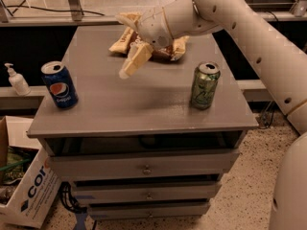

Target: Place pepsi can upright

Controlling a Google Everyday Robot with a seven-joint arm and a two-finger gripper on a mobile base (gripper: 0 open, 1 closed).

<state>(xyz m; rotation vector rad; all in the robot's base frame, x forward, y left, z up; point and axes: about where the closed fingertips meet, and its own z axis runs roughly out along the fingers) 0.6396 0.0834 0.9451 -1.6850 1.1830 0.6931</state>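
The pepsi can (59, 85), blue with a silver top and a round red-white-blue logo, stands upright near the front left corner of the grey cabinet top (139, 104). My gripper (122, 46) hangs above the middle back of the cabinet top, well to the right of the can and apart from it. Its two cream fingers (136, 59) are spread open and hold nothing.
A green can (205, 86) stands upright at the right. A crumpled snack bag (176, 48) lies at the back, partly behind the gripper. A soap bottle (17, 80) stands on a ledge at left, and a cardboard box (26, 190) sits on the floor. Drawers (146, 166) face front.
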